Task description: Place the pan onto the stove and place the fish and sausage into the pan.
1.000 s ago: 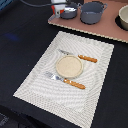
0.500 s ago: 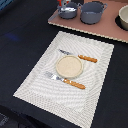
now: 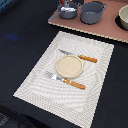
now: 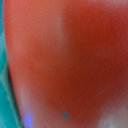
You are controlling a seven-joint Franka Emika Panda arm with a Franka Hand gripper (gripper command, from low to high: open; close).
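The small grey-blue pan sits on the pinkish-brown stove at the top of the exterior view. My gripper is right above the pan, cut off by the frame's top edge, with a bit of red showing there. The wrist view is filled by the blurred glossy red sausage, very close to the camera, with a teal strip along one edge. My fingers do not show in either view. The fish is not visible.
A larger grey pot with two side handles stands on the stove beside the pan. A pale round dish sits at the stove's right edge. On the striped beige placemat lie a round plate, a knife and a fork.
My gripper has moved sideways and slightly down; it is now over the pan at the top of the exterior view.
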